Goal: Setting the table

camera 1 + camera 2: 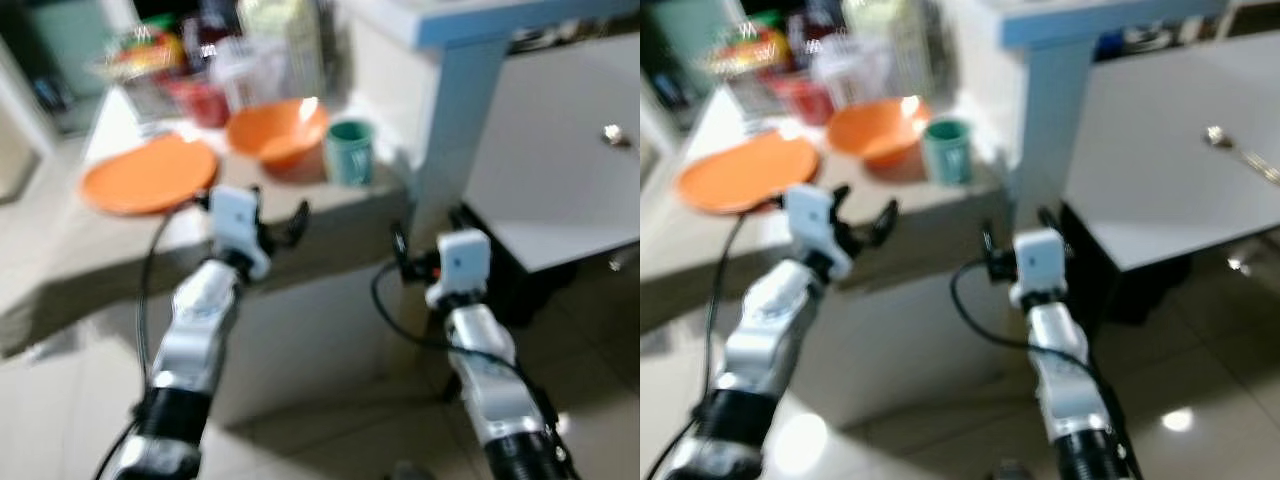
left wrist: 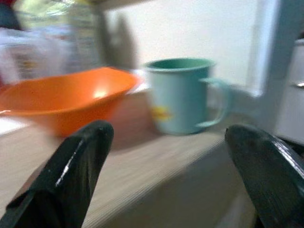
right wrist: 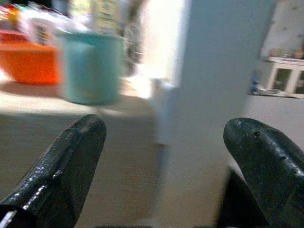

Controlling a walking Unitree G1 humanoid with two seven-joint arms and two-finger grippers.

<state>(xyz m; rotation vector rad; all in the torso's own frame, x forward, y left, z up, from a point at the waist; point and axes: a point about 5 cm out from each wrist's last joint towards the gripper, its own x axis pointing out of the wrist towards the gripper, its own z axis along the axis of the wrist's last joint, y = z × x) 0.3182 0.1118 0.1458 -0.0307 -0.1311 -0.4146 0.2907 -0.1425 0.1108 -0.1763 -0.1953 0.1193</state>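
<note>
An orange plate (image 1: pixel 148 175), an orange bowl (image 1: pixel 278 130) and a teal mug (image 1: pixel 349 152) stand on a beige counter (image 1: pixel 90 255). My left gripper (image 1: pixel 278 212) is open at the counter's front edge, just short of the bowl and mug, with nothing in it. Its wrist view has the bowl (image 2: pixel 66 97) and mug (image 2: pixel 180 95) close ahead between the fingers (image 2: pixel 71 171). My right gripper (image 1: pixel 428 232) is open and empty, lower, beside the counter's right end. The mug (image 3: pixel 90 66) shows ahead of it. A spoon (image 1: pixel 1215 135) lies on the white table (image 1: pixel 560 170) to the right.
Jars, packets and a red container (image 1: pixel 200 100) crowd the back of the counter. A white and blue pillar (image 1: pixel 450 110) stands between the counter and the white table. Tiled floor (image 1: pixel 330 430) lies below. The views are blurred.
</note>
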